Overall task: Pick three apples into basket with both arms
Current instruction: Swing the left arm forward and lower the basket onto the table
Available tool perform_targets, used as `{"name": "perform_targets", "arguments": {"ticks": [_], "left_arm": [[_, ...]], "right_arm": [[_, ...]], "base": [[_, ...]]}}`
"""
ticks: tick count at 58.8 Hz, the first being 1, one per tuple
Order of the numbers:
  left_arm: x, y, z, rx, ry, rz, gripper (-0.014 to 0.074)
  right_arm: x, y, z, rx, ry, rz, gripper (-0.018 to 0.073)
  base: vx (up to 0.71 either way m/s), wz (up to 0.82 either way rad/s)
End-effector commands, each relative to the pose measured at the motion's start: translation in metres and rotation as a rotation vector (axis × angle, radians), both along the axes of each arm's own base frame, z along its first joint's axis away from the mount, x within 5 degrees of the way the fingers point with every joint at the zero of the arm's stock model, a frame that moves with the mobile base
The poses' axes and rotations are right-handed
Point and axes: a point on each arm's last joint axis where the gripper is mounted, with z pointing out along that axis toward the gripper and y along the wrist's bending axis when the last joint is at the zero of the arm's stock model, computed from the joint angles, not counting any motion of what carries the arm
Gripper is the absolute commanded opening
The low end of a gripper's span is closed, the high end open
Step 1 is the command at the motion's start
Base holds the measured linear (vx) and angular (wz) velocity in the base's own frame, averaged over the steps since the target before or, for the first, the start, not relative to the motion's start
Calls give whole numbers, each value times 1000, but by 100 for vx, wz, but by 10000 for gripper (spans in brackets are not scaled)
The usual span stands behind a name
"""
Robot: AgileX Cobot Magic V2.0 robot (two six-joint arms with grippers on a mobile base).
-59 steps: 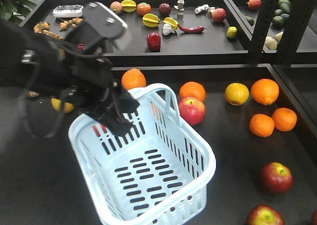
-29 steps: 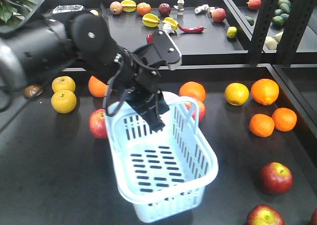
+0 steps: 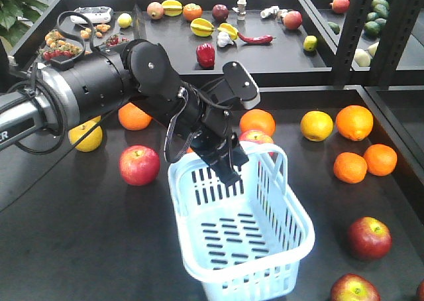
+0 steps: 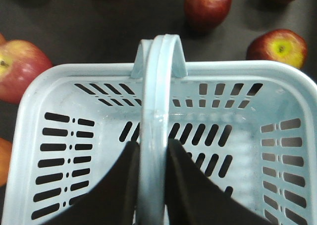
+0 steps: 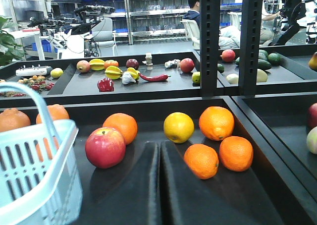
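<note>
The basket [image 3: 301,229], its handle [image 4: 158,86] clamped in the left end effector [image 3: 228,172], is pictured shifted rightward across the table [image 3: 66,248] since half a second earlier, closer to a dark apple [image 3: 369,237], while the right end effector [image 5: 159,153] is seen pressed together, empty

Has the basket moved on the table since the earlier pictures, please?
Yes. The basket, held at its handle by the left end effector, has shifted to the right, toward the dark red apple that stays in place.
</note>
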Motion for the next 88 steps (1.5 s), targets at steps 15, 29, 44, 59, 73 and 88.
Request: {"name": "perform_targets", "arguments": {"ticks": [15,29,44,59,73,88], "left_arm": [[-3,-1,43,-136,-130,48,-3],[-3,-1,43,-137,-128,50,16],[-2,-1,44,-157,-115,88,189],[-2,-1,44,-161,-98,100,449],[-12,3,52,-165,-19,119,462],[-51,22,85,-126,99,60,260]], "right_arm": [[0,0,4,-11,-75,2,-8],[0,0,4,-11,-75,2,-8],[0,0,4,-11,-75,2,-8],[0,0,4,-11,-75,2,-8],[0,0,4,-11,-75,2,-8],[0,0,4,-11,-75,2,-8]], "base": [[0,0],[0,0],[0,0],[0,0],[0,0],[0,0]]}}
